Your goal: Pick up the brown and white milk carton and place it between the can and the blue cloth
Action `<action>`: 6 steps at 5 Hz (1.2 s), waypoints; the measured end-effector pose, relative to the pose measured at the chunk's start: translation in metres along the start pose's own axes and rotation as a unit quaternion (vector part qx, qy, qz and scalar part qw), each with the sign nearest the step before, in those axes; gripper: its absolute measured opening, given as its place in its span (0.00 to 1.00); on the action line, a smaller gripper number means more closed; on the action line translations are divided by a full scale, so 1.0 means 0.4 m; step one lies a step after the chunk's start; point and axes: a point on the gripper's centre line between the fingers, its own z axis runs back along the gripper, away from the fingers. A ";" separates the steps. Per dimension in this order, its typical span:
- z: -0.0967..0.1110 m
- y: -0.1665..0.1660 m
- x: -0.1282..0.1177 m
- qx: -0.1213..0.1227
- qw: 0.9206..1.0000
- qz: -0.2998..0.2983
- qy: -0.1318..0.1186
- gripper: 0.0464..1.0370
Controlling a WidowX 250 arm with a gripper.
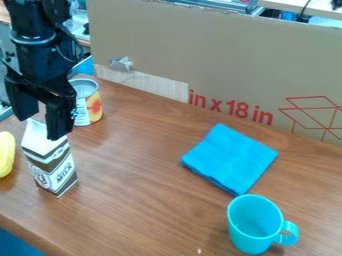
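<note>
Carton: 1 carton, standing upright on the left part of the wooden table. It is white with brown bands and dark print, and its top is narrow.
My gripper: it is at the upper left, at the carton's top. My 2 jaws are open, with a gap between them; 1 is in front of the top. If they touch it, I cannot tell.
Can: 1 can, upright, just behind the carton, with a silver top and a white and orange label. Its content I cannot tell.
Yellow thing: 1 yellow thing, cut by the left edge.
Cloth: 1 blue cloth, folded and flat, right of the middle.
Cup: 1 turquoise cup, mouth up, near the cloth's corner; its inside is turquoise also.
Cardboard: 1 big sheet with red print, standing behind the table.
</note>
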 end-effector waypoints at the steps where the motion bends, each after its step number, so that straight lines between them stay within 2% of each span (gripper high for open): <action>1: -0.006 0.007 0.003 0.008 1.000 0.002 0.002 0.96; 2: -0.013 0.021 -0.005 0.001 1.000 0.007 0.006 0.96; 3: -0.034 0.026 0.006 -0.028 1.000 0.001 0.013 0.96; 4: -0.042 0.025 0.006 -0.038 0.999 -0.003 0.015 0.96; 5: -0.060 0.023 0.003 -0.062 0.998 -0.009 0.022 0.96; 6: -0.080 0.023 0.003 -0.066 0.997 -0.009 0.034 0.91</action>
